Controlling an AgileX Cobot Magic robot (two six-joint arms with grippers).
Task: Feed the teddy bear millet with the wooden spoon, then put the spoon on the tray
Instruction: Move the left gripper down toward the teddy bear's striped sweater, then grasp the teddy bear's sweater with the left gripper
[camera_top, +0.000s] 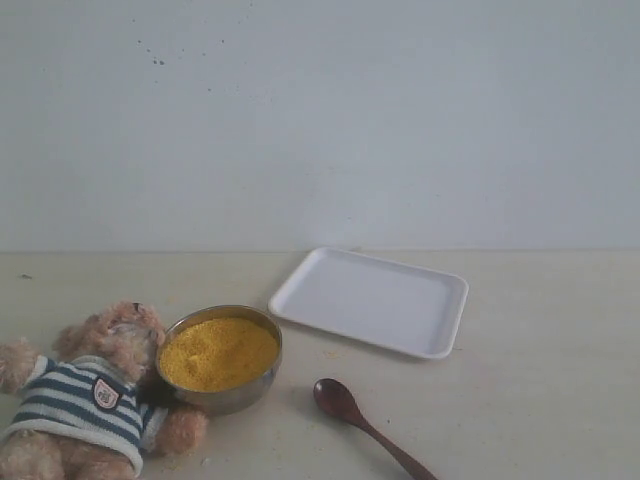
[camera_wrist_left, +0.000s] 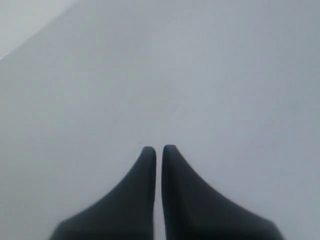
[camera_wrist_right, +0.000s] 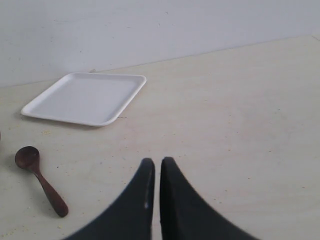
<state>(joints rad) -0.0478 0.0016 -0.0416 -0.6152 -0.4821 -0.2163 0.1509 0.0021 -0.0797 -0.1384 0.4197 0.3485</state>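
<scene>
The teddy bear (camera_top: 85, 395) in its striped shirt lies at the front left of the table, against the metal bowl heaped with yellow millet (camera_top: 219, 352). The wooden spoon (camera_top: 365, 423) (camera_wrist_right: 40, 180) lies flat on the table to the right of the bowl, its handle pointing to the front edge. The white tray (camera_top: 370, 300) (camera_wrist_right: 85, 97) sits behind it, bare. Neither gripper shows in the exterior view. My left gripper (camera_wrist_left: 159, 148) is shut and faces a plain grey surface. My right gripper (camera_wrist_right: 157, 161) is shut above the table, well apart from the spoon.
A pale wall stands behind the table. A scatter of yellow grains lies on the tabletop (camera_wrist_right: 225, 125) near the spoon. Bare table stretches to the right of the tray.
</scene>
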